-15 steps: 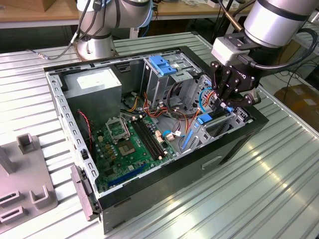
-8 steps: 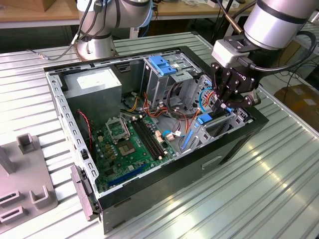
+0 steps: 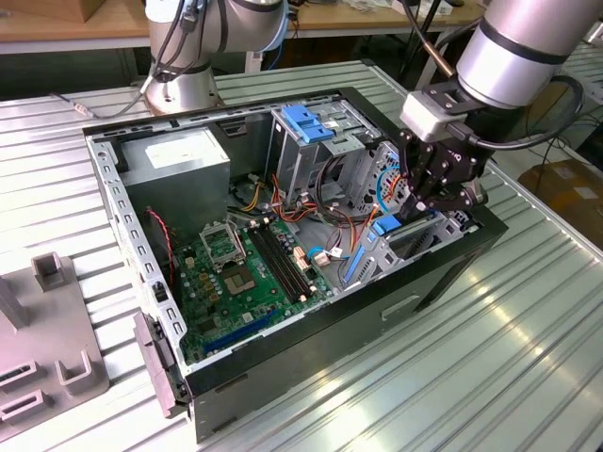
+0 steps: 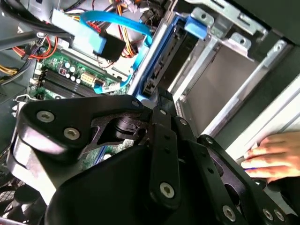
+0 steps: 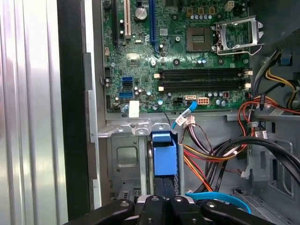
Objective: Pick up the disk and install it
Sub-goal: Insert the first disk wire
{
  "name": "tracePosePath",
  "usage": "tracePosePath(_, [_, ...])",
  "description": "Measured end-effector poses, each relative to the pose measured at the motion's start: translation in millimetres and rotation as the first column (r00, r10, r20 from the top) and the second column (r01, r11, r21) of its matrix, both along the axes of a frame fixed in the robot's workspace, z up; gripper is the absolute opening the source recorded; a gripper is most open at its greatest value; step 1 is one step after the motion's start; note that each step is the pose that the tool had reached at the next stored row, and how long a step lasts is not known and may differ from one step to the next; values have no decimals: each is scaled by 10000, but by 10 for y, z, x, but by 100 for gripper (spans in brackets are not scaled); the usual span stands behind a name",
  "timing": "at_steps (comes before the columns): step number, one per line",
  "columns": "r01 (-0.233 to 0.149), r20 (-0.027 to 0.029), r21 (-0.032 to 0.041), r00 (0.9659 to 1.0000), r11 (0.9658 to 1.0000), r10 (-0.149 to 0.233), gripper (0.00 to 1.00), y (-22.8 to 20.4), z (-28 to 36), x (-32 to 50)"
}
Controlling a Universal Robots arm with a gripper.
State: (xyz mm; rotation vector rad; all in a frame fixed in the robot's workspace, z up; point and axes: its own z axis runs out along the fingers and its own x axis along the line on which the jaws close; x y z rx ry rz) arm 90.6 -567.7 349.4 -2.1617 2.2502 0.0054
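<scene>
In the exterior view, a grey stand (image 3: 52,325) sits at the far left of the ribbed metal table (image 3: 490,358). Next to it lies the open computer case (image 3: 118,202). Inside the case, going rightward, are a grey power supply box (image 3: 179,155), the green motherboard (image 3: 240,278) and a metal cage (image 3: 292,155) with a blue latch on top.

Further right, the gripper (image 3: 429,202) reaches down into the case's corner on the exterior view's right, with loose cables (image 3: 330,202) beside it. Its fingers are shut at the disk (image 3: 386,224), which stands on edge.

In the first wrist view, the disk (image 5: 164,157) runs lengthwise away from the gripper (image 5: 164,205). Its blue-tabbed end points at the motherboard (image 5: 187,61) and stops just short of the board's near edge.

In the second wrist view, the blue frame of the disk (image 4: 154,55) lies along the bare metal wall of a bay. A person's hand (image 4: 274,157) rests on the outer side of the case.
</scene>
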Motion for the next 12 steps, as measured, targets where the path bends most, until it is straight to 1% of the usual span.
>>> tracePosePath(4, [-33, 0, 1, 10000, 10000, 33, 10, 9, -53, 27])
tracePosePath(7, [-45, 0, -1, 10000, 10000, 45, 10, 9, -111, 45])
tracePosePath(8, [-47, -1, -9, 10000, 10000, 47, 10, 9, -147, 49])
tracePosePath(9, [-50, -1, -16, 10000, 10000, 50, 10, 9, -163, 50])
tracePosePath(12, [-57, 0, 0, 10000, 10000, 57, 10, 9, -173, 51])
